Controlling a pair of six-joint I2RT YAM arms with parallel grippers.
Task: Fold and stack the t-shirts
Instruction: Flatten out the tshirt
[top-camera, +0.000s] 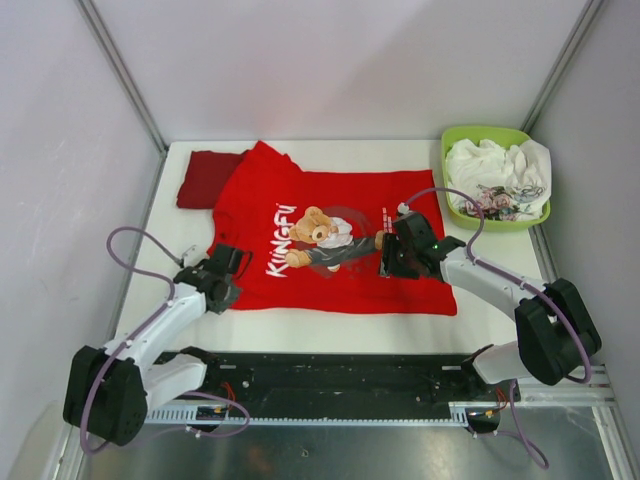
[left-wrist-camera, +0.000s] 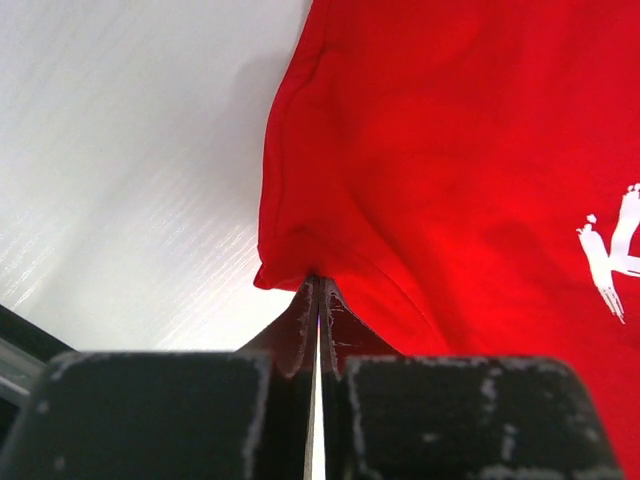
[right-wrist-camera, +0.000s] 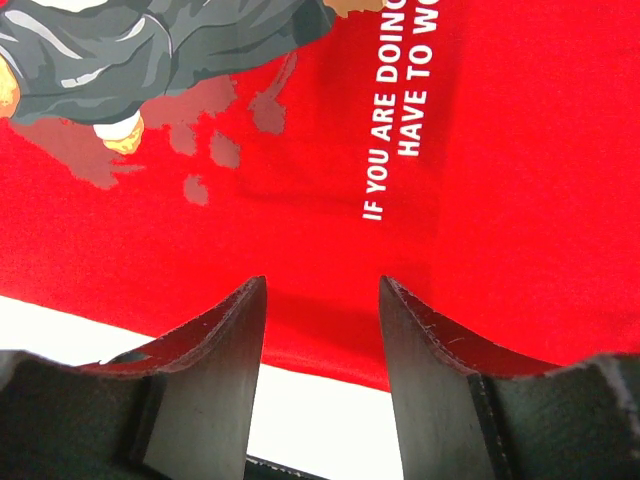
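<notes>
From above, the bright red t-shirt (top-camera: 340, 285) lies spread on the desk (top-camera: 430, 165), a darker red t-shirt (top-camera: 205, 178) at its far left. Left wrist: the left claw (left-wrist-camera: 318, 300) clamps its edge. Right wrist: the right claw (right-wrist-camera: 322, 295) stands parted above its hem.

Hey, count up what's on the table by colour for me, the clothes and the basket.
Red: 2, the bright red bear t-shirt and the dark red t-shirt
Green: 1, the basket
White: 1, the heap of cloth in the basket
Total: 4
</notes>
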